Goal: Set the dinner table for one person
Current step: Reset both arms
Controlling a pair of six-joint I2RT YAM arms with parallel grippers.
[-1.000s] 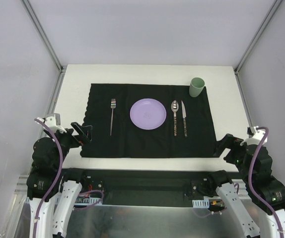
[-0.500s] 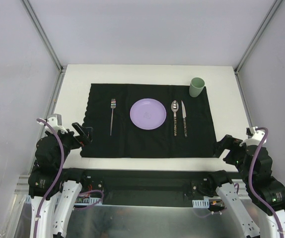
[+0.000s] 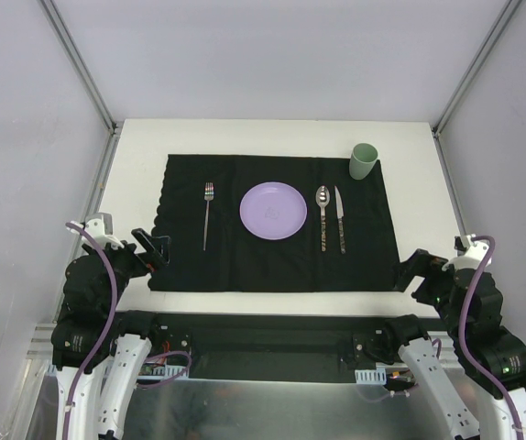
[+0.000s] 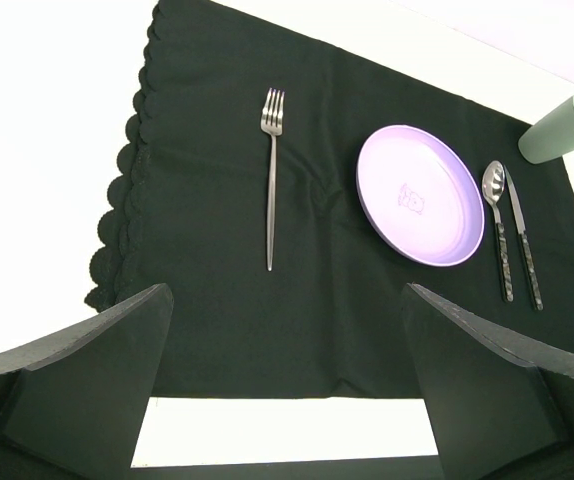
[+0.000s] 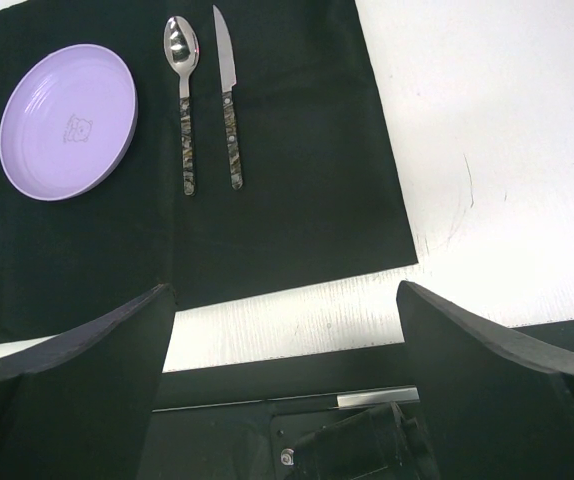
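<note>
Beneath black mat (image 3: 245,261), white dinner table (image 3: 272,137)

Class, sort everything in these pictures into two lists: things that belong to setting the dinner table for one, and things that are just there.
Belong to the job: dinner table, black mat, fork, purple plate, spoon, knife, green cup.

Just there: grey frame rails, white enclosure walls.
</note>
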